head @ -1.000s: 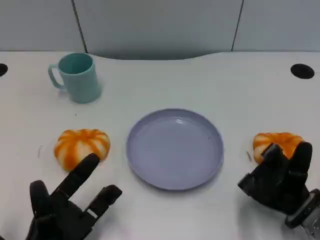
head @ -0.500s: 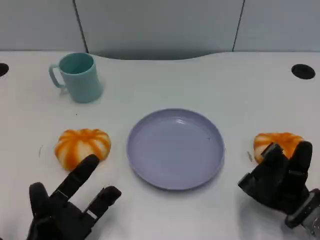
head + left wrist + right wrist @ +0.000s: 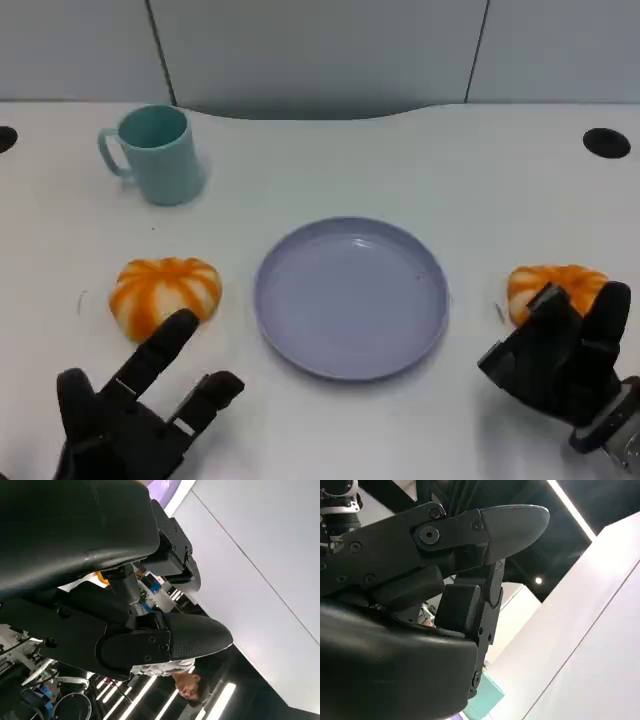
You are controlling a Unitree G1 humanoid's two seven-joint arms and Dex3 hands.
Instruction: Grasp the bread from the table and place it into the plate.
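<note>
My left hand (image 3: 135,420) hangs low over the near left of the worktop (image 3: 400,160), fingers (image 3: 160,350) spread apart and holding nothing. The longest fingertip points up toward a bun (image 3: 165,292) and overlaps its near edge; I cannot tell whether it touches. My right hand (image 3: 562,362) sits at the near right, its fingers raised side by side with small gaps between them, nothing in its grasp. Its fingertips overlap the near edge of a second bun (image 3: 545,282) in the head view, and whether there is contact I cannot tell.

Both buns are orange with pale stripes, and both lie on the worktop, one on each side of the plate (image 3: 350,297). The plate is lavender, round and shallow, and sits in the middle between my hands with nothing on it. The left bun lies close to the plate's left rim but apart from it; the right bun lies a little farther from the right rim.

Farther back on the left stands a teal mug (image 3: 157,155), upright, its handle turned to the left. A dark round hole (image 3: 605,142) marks the far right of the worktop.

In the left wrist view a person (image 3: 192,690) shows beyond my fingers.
</note>
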